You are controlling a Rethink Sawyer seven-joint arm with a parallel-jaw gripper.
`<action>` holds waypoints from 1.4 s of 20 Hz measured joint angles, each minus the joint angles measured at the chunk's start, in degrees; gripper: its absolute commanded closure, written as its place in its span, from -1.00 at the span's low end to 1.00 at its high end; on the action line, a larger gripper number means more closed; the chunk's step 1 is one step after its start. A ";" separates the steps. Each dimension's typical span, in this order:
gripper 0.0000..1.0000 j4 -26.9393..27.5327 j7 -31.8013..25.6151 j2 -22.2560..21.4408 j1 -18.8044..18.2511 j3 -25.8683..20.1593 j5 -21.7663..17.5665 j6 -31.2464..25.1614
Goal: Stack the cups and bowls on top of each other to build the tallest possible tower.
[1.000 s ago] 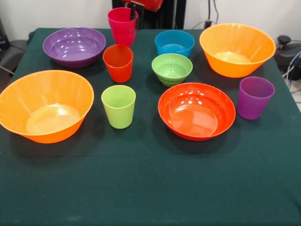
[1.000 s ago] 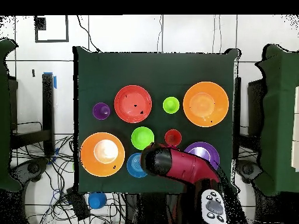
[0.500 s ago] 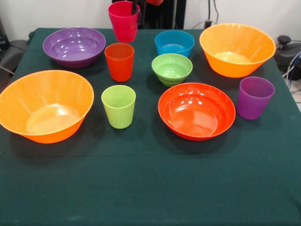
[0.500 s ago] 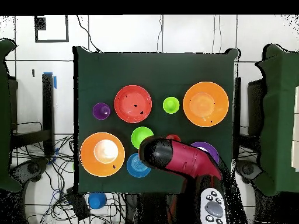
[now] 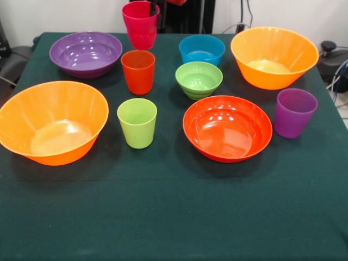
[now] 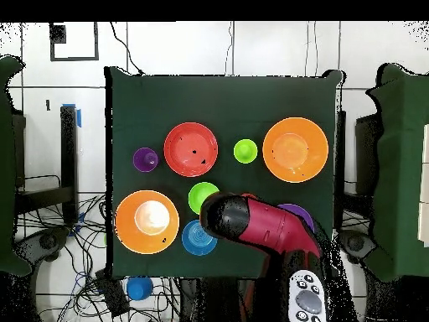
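My gripper (image 5: pixel 154 7) comes in at the top edge, shut on the rim of the crimson cup (image 5: pixel 140 24). The cup hangs in the air just behind and above the orange-red cup (image 5: pixel 137 72). The lime green cup (image 5: pixel 137 123) and the purple cup (image 5: pixel 294 112) stand alone on the cloth. Around them sit the purple bowl (image 5: pixel 86 53), the blue bowl (image 5: pixel 202 50), the small green bowl (image 5: pixel 199 79), the red-orange bowl (image 5: pixel 227 128) and two large orange bowls (image 5: pixel 53 122) (image 5: pixel 274 57). Nothing is stacked. In the overhead view the arm (image 6: pixel 260 231) hides the held cup and the orange-red cup.
The dark green cloth (image 5: pixel 174 217) covers the table. In the front view, a wide bare strip of it runs along the near edge. Cables and a blue object (image 6: pixel 139 288) lie on the floor beside the table in the overhead view.
The crimson cup has risen a little higher with my gripper in the front view. In the overhead view, the arm now covers the orange-red cup.
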State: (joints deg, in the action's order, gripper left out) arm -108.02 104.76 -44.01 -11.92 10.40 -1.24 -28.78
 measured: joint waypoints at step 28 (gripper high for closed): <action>1.00 19.30 0.60 4.65 5.75 1.14 5.68 -10.39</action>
State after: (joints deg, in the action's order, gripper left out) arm -88.72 105.36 -39.35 -6.17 11.54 4.44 -39.18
